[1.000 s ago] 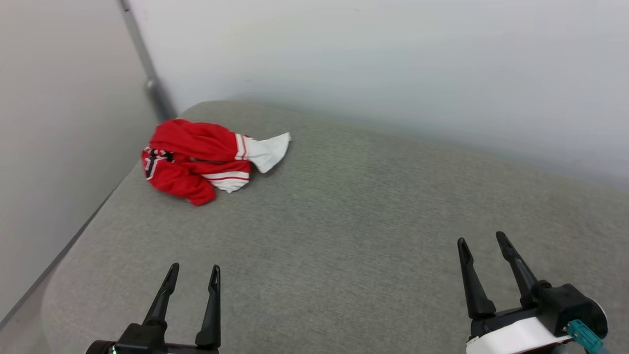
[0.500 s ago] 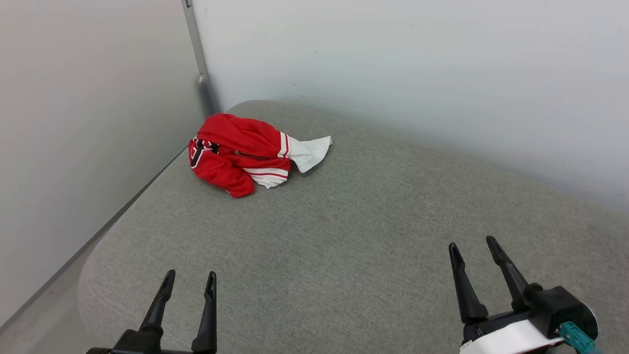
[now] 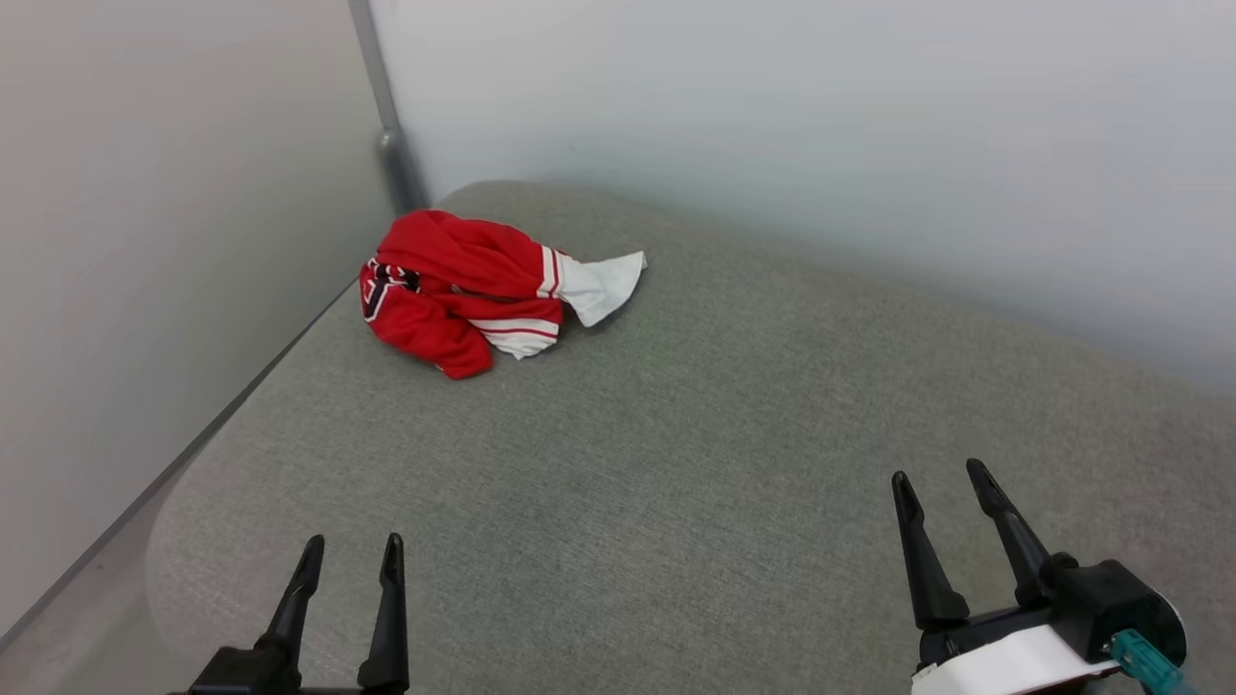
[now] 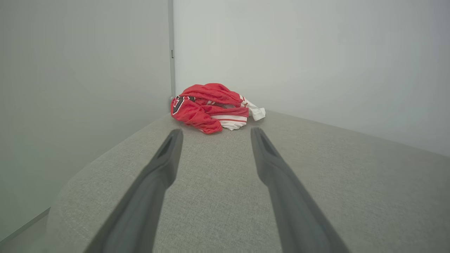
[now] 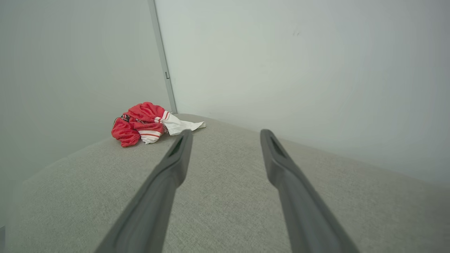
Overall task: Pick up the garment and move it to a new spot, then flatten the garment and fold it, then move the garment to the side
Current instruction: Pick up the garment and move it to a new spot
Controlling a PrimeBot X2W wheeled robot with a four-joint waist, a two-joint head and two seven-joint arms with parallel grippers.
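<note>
Pincers both stand wide with nothing between their fingers: the left pincer [image 3: 352,541] at the lower left of the head view, the right pincer [image 3: 938,470] at the lower right, each with 2 long dark fingers pointing up the frame.

2 pale walls take up the top of that view, the back wall [image 3: 821,125] across the upper right and the side wall [image 3: 145,193] down the left. Below them a grey fabric cushion [image 3: 676,434] with a rounded near corner spreads over the middle and bottom of the frame, and both pincers are over it. A thin grey post [image 3: 386,116] runs up the corner where the 2 walls meet, in the upper left.

The garment [image 3: 463,280] lies in the upper left of the head view, crumpled in a heap on the cushion's far corner just in front of the post, well apart from both pincers. It is mostly red. A white sleeve [image 3: 599,280] sticks out flat from the right side of the heap, with red-and-white striped trim where it joins the red cloth. A bit of black lettering edged in white shows on the heap's left side, too folded to read. In the left wrist view the heap lies straight beyond the fingertips; in the right wrist view it lies left of them.
</note>
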